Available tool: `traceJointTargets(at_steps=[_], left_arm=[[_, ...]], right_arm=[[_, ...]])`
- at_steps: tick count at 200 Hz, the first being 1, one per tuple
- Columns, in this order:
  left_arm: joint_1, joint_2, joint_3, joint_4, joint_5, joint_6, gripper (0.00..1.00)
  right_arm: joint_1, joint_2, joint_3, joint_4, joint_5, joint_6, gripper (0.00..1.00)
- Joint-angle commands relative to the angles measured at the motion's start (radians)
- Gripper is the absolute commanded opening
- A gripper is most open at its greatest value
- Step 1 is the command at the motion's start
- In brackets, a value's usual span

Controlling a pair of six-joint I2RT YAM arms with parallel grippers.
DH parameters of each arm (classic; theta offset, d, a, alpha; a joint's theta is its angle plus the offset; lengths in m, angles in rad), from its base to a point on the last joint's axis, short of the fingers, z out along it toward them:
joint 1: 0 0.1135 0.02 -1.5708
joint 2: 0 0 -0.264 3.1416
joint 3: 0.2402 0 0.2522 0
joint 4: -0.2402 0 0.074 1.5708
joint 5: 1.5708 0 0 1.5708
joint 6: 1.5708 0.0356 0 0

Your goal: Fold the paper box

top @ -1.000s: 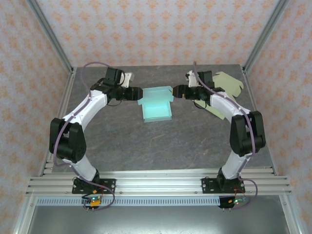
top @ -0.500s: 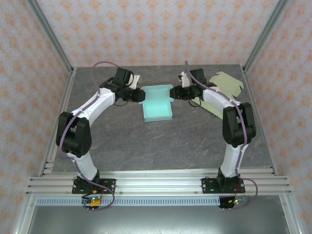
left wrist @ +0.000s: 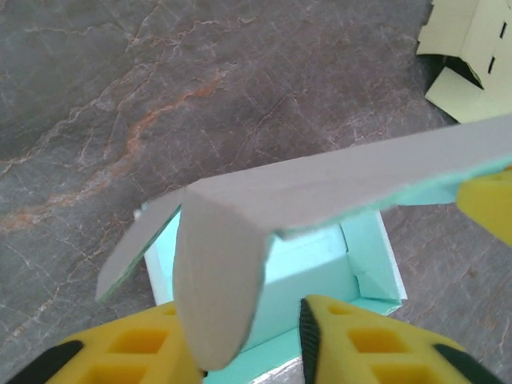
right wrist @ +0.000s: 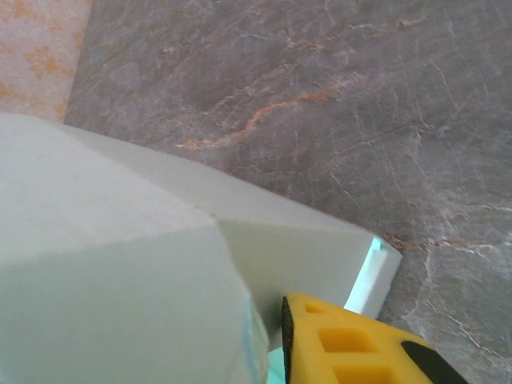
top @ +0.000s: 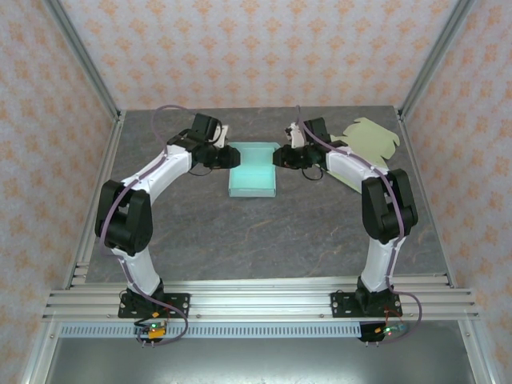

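While two grippers flank one paper box (top: 253,178), left gripper (top: 227,157) half-open astride one flap (left wrist: 220,272); right gripper (top: 279,157), partly open; one yellow cutout (top: 370,138) right of box

Lab test cell: aluminium frame (top: 256,304) (patterned wall panels (top: 256,48)).

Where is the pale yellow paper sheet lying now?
In the top view, the pale yellow sheet lies at the far right corner of the table, partly behind the right arm, right of the teal box.
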Motion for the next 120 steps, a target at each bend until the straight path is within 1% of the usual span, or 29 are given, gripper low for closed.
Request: traceJointTargets(at_steps=[1,17,33,43,53,70,95,120], left_arm=[[-0.004,-0.077,-0.028,-0.004,-0.105,0.0,0.48],[0.01,-0.122,-0.049,-0.017,-0.188,0.024,0.62],[0.015,-0.148,-0.062,-0.017,-0.241,0.065,0.68],[0.015,-0.148,-0.062,-0.009,-0.253,0.08,0.71],[0.015,-0.135,-0.055,0.0,-0.248,0.087,0.72],[0.013,-0.1,-0.029,0.019,-0.22,0.091,0.72],[0.01,-0.064,-0.014,0.066,-0.177,0.09,0.7],[0.004,-0.032,0.01,0.064,-0.159,0.099,0.62]], right_arm=[[0.005,-0.038,-0.019,0.023,0.056,0.028,0.23],[0.005,-0.03,-0.005,0.005,0.049,0.033,0.24],[0.005,-0.036,-0.005,0.013,0.048,0.035,0.26],[0.005,-0.04,0.002,0.008,0.057,0.026,0.31],[0.005,-0.042,0.012,-0.005,0.065,0.024,0.39],[0.005,-0.047,0.015,-0.005,0.065,0.022,0.44],[0.005,-0.032,0.047,-0.043,0.074,-0.001,0.44],[0.005,-0.016,0.071,-0.055,0.068,-0.005,0.44]])
